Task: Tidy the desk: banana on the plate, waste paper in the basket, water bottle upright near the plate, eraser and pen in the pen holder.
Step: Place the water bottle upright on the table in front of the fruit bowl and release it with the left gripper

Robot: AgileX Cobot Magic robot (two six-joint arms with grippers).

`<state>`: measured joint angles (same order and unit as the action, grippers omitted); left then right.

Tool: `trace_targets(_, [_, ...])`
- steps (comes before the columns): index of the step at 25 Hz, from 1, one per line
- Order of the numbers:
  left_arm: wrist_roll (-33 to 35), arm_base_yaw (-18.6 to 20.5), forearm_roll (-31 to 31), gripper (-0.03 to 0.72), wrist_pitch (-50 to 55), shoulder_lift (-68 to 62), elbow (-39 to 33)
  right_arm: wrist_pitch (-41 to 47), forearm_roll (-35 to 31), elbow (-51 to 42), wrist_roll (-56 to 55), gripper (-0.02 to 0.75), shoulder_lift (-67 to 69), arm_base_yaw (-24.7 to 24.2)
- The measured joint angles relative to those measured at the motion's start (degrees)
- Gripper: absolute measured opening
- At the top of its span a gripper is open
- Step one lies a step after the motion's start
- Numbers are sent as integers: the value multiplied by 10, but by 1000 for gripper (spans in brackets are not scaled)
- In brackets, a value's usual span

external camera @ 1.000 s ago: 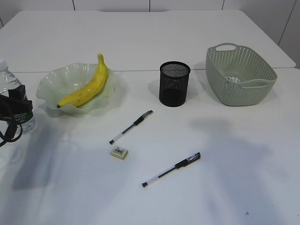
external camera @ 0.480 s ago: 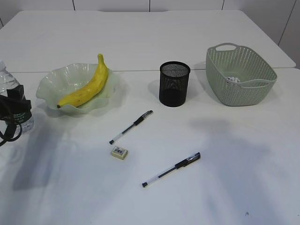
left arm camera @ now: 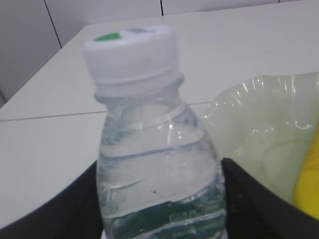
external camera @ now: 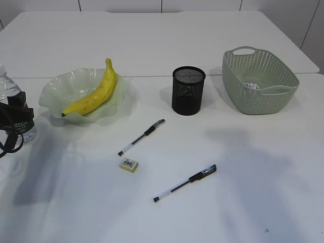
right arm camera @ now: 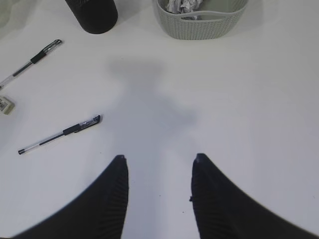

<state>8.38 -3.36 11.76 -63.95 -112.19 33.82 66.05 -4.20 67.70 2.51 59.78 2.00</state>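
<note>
The clear water bottle [external camera: 10, 91] stands upright at the table's left edge, left of the plate [external camera: 61, 83]. My left gripper [external camera: 15, 119] is shut on it, a black finger pressed against each side of the bottle [left arm camera: 154, 149]. The banana [external camera: 93, 96] lies on the pale green plate. Two pens [external camera: 143, 136] [external camera: 186, 183] and the eraser [external camera: 129, 164] lie on the table in front of the black mesh pen holder [external camera: 188, 91]. Waste paper [external camera: 251, 85] sits inside the basket [external camera: 260, 104]. My right gripper [right arm camera: 159, 158] hovers open over bare table, right of the nearer pen [right arm camera: 60, 133].
The table is white with a seam running across behind the plate and holder. The right arm is outside the exterior view. Between the pen holder and the basket there is bare table.
The bottle and my left gripper have edged very slightly left. Nothing else has moved.
</note>
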Motion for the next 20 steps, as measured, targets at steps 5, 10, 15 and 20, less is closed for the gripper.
trace_targets(5, [1,0,-14,461,1,0,0,0,0,0,0,314,0,0])
trace_targets(10, [1,0,-17,466,1,0,0,0,0,0,0,314,0,0])
trace_targets(15, [1,0,-17,495,1,0,0,0,0,0,0,314,0,0])
trace_targets(20, [1,0,-17,498,1,0,0,0,0,0,0,314,0,0])
